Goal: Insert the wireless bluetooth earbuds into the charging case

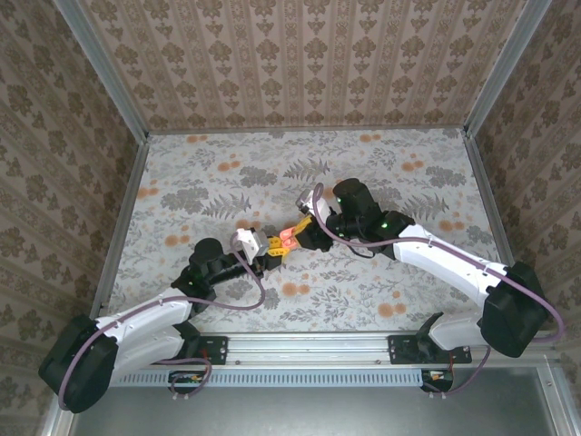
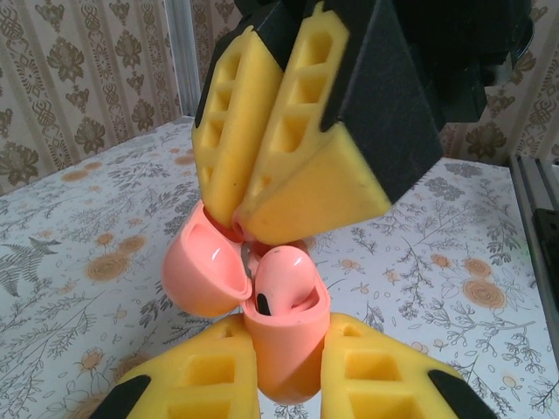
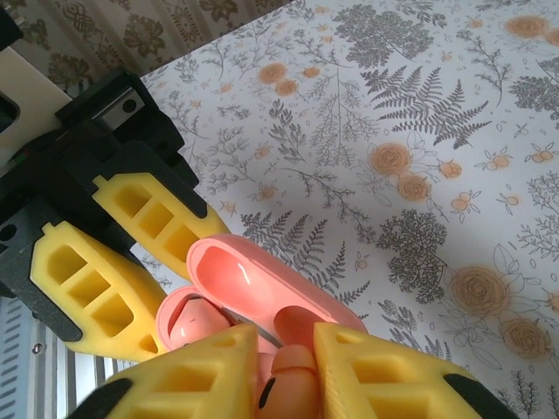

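found left hand [image 2: 284, 388] clamped on pink charging case [image 2: 281, 353], lid open, over floral worktop [image 2: 419, 262]. noted right hand [image 2: 240, 220] nearly together at case mouth; cannot tell if gripping. observed one pink earbud [image 2: 286, 278] seated inside.

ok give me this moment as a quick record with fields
left gripper: shut on the pink case, holding it up
lid: open
right gripper: above the case, closed around an earbud
other earbud: already sitting in the case
stage: second piece going in, not yet seated
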